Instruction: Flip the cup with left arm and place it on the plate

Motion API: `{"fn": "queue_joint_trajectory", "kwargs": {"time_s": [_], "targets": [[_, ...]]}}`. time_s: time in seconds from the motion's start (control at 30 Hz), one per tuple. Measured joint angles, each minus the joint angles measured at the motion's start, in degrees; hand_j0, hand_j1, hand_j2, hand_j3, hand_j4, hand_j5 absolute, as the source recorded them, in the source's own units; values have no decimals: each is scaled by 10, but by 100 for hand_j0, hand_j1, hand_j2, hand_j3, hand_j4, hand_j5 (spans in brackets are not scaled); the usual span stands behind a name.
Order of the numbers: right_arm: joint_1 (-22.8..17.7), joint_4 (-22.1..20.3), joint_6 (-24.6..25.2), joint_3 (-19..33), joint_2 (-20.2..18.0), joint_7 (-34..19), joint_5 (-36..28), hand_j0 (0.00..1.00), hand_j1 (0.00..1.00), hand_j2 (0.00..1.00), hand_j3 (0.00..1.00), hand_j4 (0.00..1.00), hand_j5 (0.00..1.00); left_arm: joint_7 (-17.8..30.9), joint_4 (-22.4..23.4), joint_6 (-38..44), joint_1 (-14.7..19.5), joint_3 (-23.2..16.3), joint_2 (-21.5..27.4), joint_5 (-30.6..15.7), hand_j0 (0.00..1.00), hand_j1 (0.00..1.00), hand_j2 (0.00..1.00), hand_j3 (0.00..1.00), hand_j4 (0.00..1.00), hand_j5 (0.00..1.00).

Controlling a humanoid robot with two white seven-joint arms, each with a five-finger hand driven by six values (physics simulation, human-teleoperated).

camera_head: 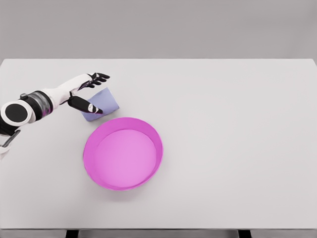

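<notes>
My left hand (90,93) sits in the upper left of the frame, fingers spread and thumb (84,105) swung low. The cup (102,103) lies between them, but I judge the grip unclosed: the dark fingertips (100,77) stand apart above the cup, and only the thumb seems to touch its near side. I call the hand released, bracketing the cup rather than holding it. That wide spread makes sense to me, since the cup, pale blue, appears to lie tilted on the desk (237,124), and I need fingers on both sides before I can turn it upright.

The cup rests just above and left of the plate (123,152), close to the pink rim; I cannot tell whether they touch. The plate has a raised wall, so I reckon the cup must be lifted over it, not slid. That near rim is the one thing crowding the wrist's turn.

My right arm does not show.
</notes>
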State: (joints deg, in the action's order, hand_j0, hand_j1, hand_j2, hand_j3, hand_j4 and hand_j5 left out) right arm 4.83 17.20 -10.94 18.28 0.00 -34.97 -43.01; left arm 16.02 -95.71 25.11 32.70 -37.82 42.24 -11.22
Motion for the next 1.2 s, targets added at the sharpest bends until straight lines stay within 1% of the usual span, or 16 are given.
{"fn": "queue_joint_trajectory", "kwargs": {"time_s": [0.3,0.5,1.03,1.2], "targets": [[1,0,0,0,0,0,0,100,100,100,100,100,100,0,6,1,-4,-2,-16,10,92,92,92,92,92,92],[1,0,0,0,0,0,0,100,100,100,100,100,100,1,25,1,-2,-2,-22,14,92,92,92,92,92,92],[1,0,0,0,0,0,0,100,100,100,100,100,100,0,38,1,-2,-10,-37,27,91,91,91,91,91,91],[1,0,0,0,0,0,0,100,100,100,100,100,100,-1,40,1,-4,-10,-42,31,76,76,76,76,76,76]]}}
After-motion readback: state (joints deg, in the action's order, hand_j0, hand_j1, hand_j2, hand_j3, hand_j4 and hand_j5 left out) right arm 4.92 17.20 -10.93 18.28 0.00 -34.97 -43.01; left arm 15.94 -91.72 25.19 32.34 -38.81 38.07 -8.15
